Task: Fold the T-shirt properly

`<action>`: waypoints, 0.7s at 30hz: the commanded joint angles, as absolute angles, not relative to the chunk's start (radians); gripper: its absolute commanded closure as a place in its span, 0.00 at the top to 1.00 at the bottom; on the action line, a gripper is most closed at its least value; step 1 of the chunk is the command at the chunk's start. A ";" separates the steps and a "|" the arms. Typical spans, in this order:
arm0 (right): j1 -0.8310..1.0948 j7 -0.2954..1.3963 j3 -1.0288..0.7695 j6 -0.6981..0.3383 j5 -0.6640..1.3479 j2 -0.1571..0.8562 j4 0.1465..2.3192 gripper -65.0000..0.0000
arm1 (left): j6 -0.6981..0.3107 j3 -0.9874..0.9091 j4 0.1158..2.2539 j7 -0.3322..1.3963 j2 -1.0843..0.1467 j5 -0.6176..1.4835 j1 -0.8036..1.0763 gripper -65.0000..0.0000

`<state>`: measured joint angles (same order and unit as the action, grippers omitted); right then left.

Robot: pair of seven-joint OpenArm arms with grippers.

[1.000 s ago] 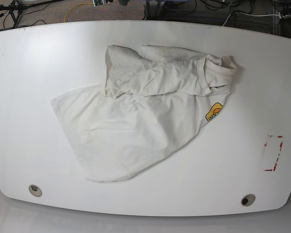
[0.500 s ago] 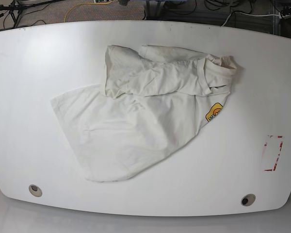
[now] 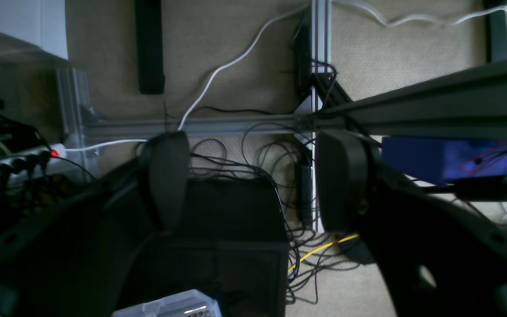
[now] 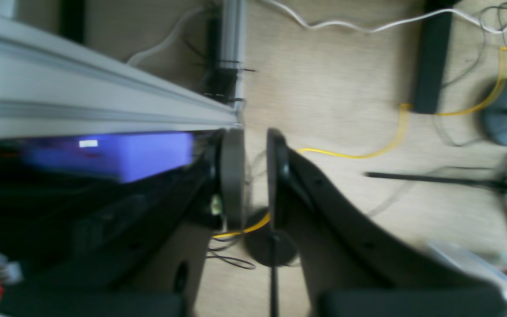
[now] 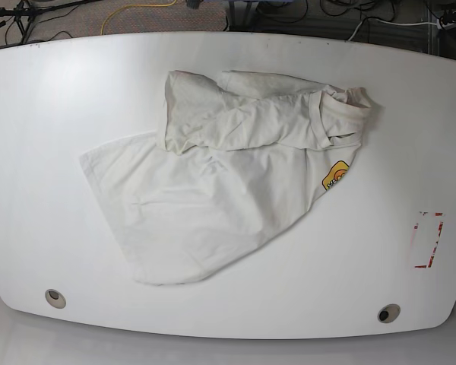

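T-shirt [image 5: 213, 190]: lies crumpled near the middle of the worktop [image 5: 53, 91], body spread toward the near-left, upper part bunched and doubled over toward the far side.
Logo patch [image 5: 335, 177]: faces up at the garment's right edge in the base view, just below the bunched collar and sleeve area.
Fold state: judged not begun; the outline is irregular, so the cloth needs flattening before any clean fold.
Left tool [image 3: 253, 180]: fingers spread wide, nothing between them; it looks down on floor cables and frame rails, off the worktop.
Right tool [image 4: 255, 176]: fingers drawn close with a narrow gap, nothing held; it also hangs over the floor beside an aluminium rail [image 4: 104, 105].
Arm placement: neither arm appears in the base view, probably parked clear of the worktop so the garment stays fully visible.
Red-marked rectangle [image 5: 428, 239]: sits on the worktop well apart from the T-shirt; purpose cannot be told.
Next requirement: likely both tools reach the hem or shoulder edges.
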<state>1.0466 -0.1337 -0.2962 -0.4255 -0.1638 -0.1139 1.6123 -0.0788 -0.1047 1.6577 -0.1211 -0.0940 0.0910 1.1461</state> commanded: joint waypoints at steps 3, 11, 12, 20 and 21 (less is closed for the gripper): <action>1.129 -0.153 -0.298 -0.470 -0.101 -0.110 1.718 0.13 | -0.079 -0.108 1.761 -0.137 -0.093 0.096 1.211 0.63; 1.187 -0.153 -0.298 -0.470 -0.062 -0.111 1.830 0.13 | -0.077 -0.108 1.897 -0.137 -0.093 0.096 1.280 0.63; 1.190 -0.153 -0.298 -0.470 -0.062 -0.111 1.842 0.13 | -0.077 -0.108 1.911 -0.137 -0.093 0.096 1.287 0.63; 1.185 -0.151 -0.298 -0.470 -0.067 -0.113 1.863 0.13 | -0.077 -0.108 1.942 -0.137 -0.093 0.096 1.302 0.63; 1.184 -0.151 -0.298 -0.470 -0.068 -0.113 1.862 0.13 | -0.077 -0.108 1.942 -0.137 -0.093 0.096 1.302 0.63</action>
<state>1.1645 -0.1322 -0.2951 -0.4644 -0.0734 -0.1112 1.8530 -0.0788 -0.1051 1.9274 -0.1204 -0.0925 0.0910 1.2789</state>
